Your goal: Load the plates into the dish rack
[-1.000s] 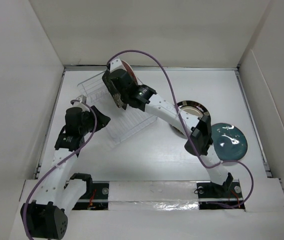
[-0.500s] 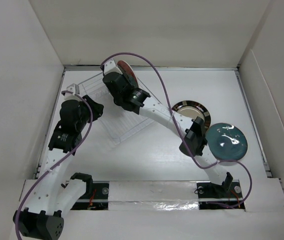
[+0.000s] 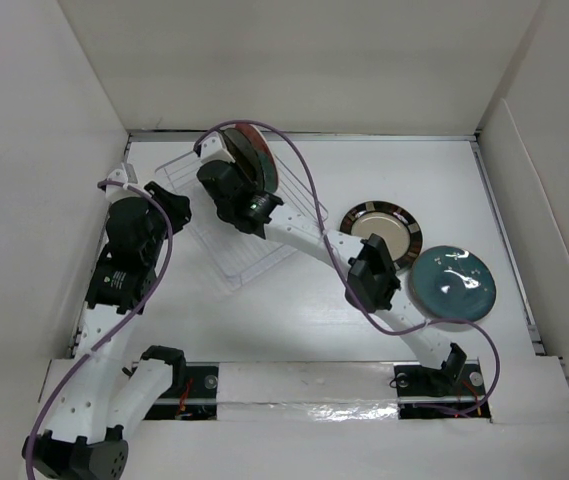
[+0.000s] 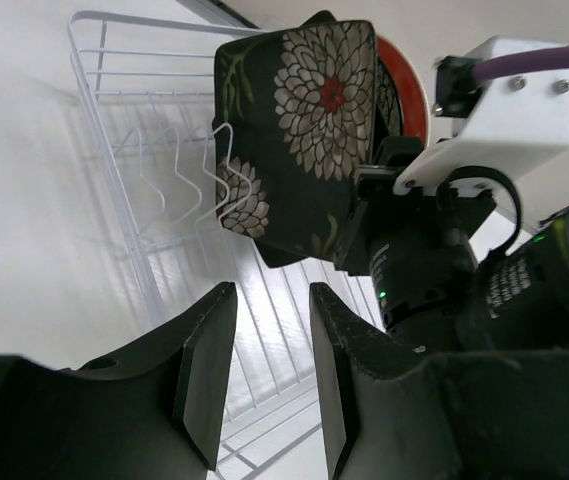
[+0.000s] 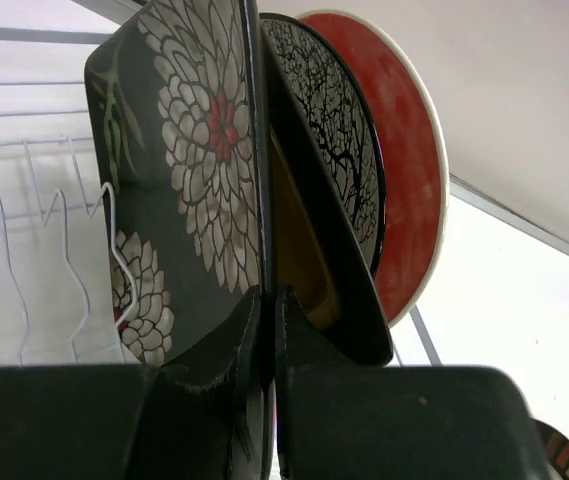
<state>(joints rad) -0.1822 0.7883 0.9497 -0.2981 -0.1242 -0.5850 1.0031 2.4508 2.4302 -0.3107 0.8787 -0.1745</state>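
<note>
The dark floral square plate (image 5: 189, 160) stands on edge in the clear dish rack (image 3: 249, 255), and my right gripper (image 5: 269, 295) is shut on its lower edge. Behind it in the rack stand the amber-centred square plate (image 5: 299, 250), a round plate with tree branches (image 5: 334, 130) and a red-backed round plate (image 5: 404, 150). The floral plate also shows in the left wrist view (image 4: 304, 120). My left gripper (image 4: 269, 300) is open and empty at the rack's left edge. The striped-rim plate (image 3: 382, 230) and the teal plate (image 3: 452, 283) lie flat on the table to the right.
White walls close in the table on the left, back and right. The rack sits at an angle near the back left corner. My right arm (image 3: 314, 235) stretches diagonally from the front right across to the rack. A purple cable (image 3: 304, 180) loops above it.
My right gripper has carried the floral plate down and left, up against the other standing plates. My left gripper has drawn back towards the left wall. The striped-rim plate is now uncovered.
</note>
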